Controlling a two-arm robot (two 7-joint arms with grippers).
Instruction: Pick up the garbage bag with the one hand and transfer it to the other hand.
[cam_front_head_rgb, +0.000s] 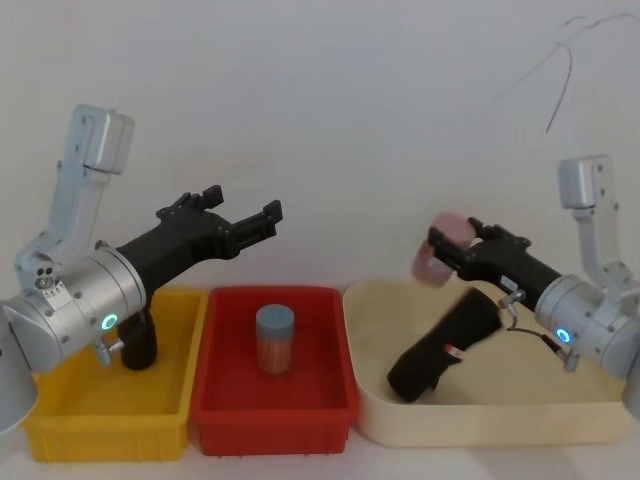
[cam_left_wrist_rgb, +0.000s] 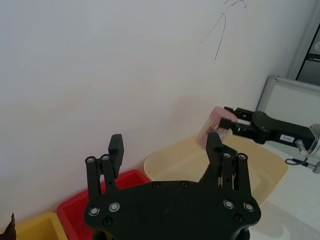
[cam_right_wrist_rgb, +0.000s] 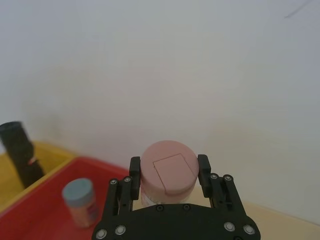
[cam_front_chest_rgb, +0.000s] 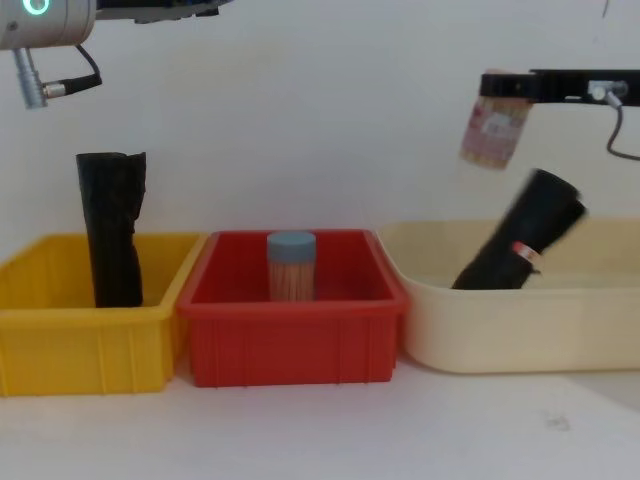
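Your right gripper (cam_front_head_rgb: 437, 243) clamps a pink-lidded jar (cam_front_head_rgb: 439, 250) above the cream tub (cam_front_chest_rgb: 520, 330); the garbage bag (cam_front_head_rgb: 443, 348) leans inside that tub. Left of it, your left gripper (cam_front_head_rgb: 242, 212) hangs wide open, empty.

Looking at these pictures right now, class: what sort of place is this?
Probably a robot test bench in a lab. Three bins stand in a row against a bare white wall: a yellow bin, a red bin and a cream tub. The right gripper holds a pink-lidded jar; the left gripper hangs open.

Above the leaning garbage bag (cam_front_head_rgb: 445, 345), the right hand (cam_front_head_rgb: 447, 245) and its pink-lidded jar (cam_front_head_rgb: 436, 258) crowd access.
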